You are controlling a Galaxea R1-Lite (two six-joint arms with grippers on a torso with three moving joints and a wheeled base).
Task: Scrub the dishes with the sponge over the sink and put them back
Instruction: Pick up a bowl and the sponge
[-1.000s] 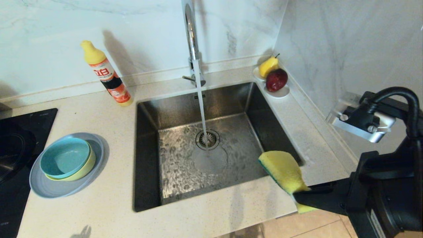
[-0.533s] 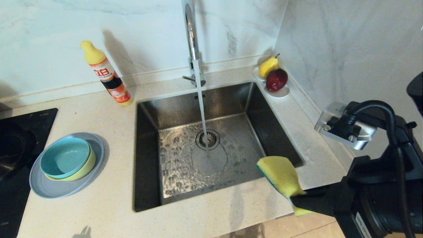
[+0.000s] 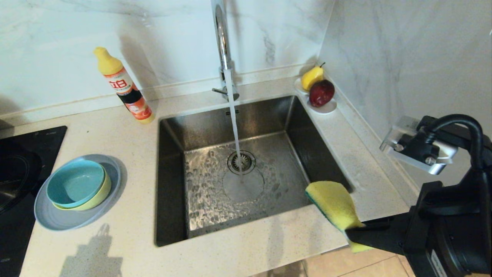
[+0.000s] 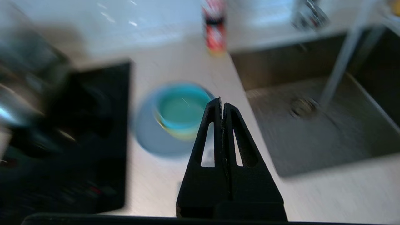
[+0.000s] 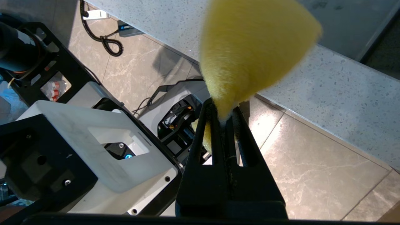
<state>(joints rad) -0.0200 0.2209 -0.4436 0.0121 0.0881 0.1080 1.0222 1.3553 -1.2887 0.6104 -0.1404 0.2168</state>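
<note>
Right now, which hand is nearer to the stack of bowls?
Left. The left hand hangs shut just before the bowls; the right hand, holding the sponge, is across the sink.

Bright kitchen, blurred left wrist view

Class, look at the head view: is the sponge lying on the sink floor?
No. The right hand holds the sponge up by the sink's near corner.

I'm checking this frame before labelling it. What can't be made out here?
- Left gripper: outside the head view; only its shadow falls on the counter.
- Pale yellow-green bowl: inside hidden by the teal-blue bowl nested in it.
- Grey-blue plate: centre covered by the bowls.
- Sponge: near end hidden in the right gripper; its green face shows only edge-on.
</note>
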